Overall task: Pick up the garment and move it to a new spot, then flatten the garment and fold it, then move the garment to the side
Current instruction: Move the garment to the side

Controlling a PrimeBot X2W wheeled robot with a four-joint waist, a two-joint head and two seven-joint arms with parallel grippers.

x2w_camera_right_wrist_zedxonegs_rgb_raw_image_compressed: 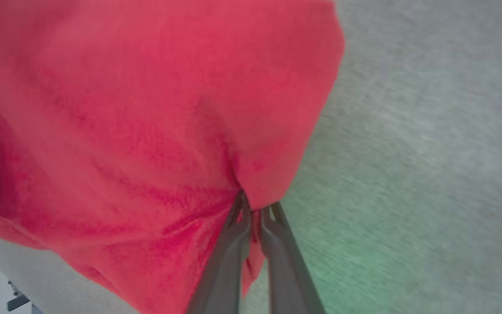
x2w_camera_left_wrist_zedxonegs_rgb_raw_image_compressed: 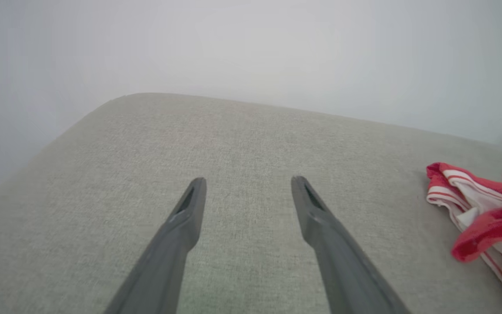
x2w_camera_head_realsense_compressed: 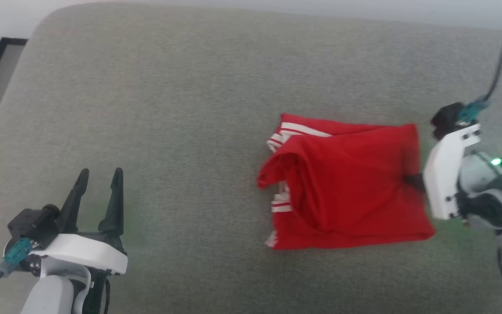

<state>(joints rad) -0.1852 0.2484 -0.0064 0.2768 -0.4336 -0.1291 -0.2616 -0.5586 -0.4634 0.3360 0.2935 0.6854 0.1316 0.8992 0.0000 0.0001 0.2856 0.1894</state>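
Right jaws pinch folded garment [x2w_camera_head_realsense_compressed: 347,183] near grey cushion [x2w_camera_head_realsense_compressed: 168,109] right edge; left jaws wide over front-left corner.

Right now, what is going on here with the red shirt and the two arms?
The red shirt is folded into a rough bundle on the grey cushion. The right gripper is shut on the shirt's right edge, pinching the cloth between its fingers. The left gripper is open over bare cushion at the left, apart from the shirt and holding nothing.
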